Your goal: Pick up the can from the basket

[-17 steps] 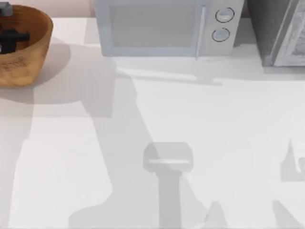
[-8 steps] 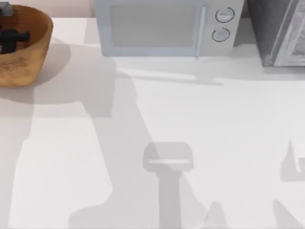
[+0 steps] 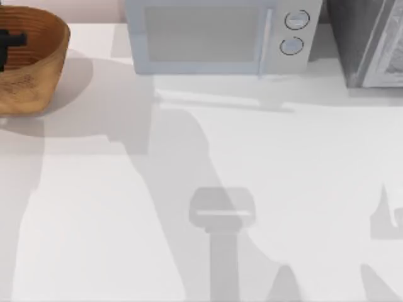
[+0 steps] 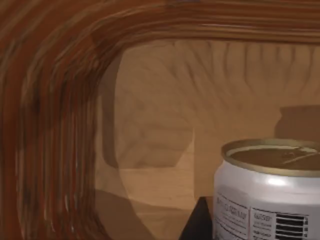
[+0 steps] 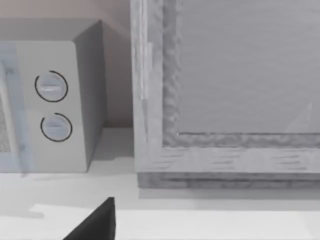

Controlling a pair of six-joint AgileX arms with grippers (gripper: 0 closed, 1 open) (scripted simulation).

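Top view high above table (image 3: 252, 189); left wrist view close inside basket (image 4: 55, 125)

White table (image 3: 252, 189), seen from above. Basket (image 3: 38, 69) — orange-brown, woven, cut by the frame edge — at the far-left corner, with a dark part of the left gripper (image 3: 9, 44) inside it. Microwave (image 3: 220, 34) along the back edge (two round dials on its right side). Grey cabinet (image 3: 371, 41) at far right.

Bright, even light leaves soft grey arm shadows across the plain white surface (image 3: 302, 157), while the ribbed orange-brown woven basket (image 4: 55, 100) smears streakily close around the left end effector's camera.
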